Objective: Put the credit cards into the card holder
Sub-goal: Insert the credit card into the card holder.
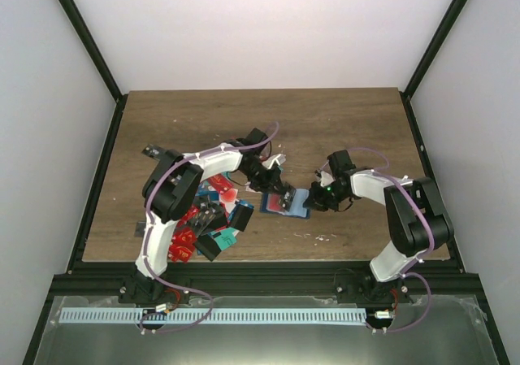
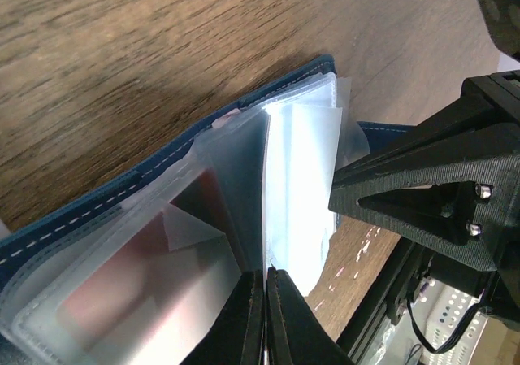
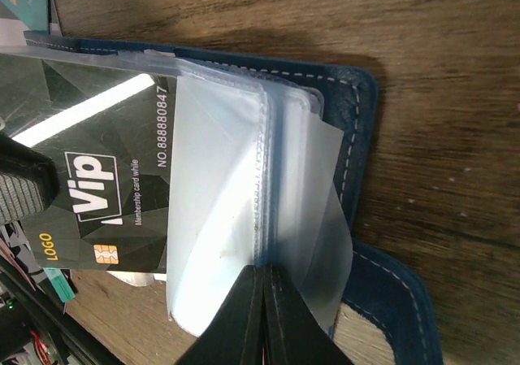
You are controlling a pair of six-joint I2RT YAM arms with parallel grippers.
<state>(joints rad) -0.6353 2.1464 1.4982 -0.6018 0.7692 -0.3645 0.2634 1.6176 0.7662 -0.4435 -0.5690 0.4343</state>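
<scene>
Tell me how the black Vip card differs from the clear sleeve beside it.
The Vip card is black with white writing; the clear sleeve is plain and cloudy. The card is held on edge by the left gripper; the sleeve curls up, pinched by the right gripper. Only the sleeve is in the blue card holder.

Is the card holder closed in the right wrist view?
No, the card holder lies open, its clear sleeves fanned out.

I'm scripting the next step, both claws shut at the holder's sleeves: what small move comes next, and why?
Likely open the right claw slightly, releasing the clear sleeve it pinches: sleeves lie bunched together, and the black Vip card is held beside them by the left claw.
</scene>
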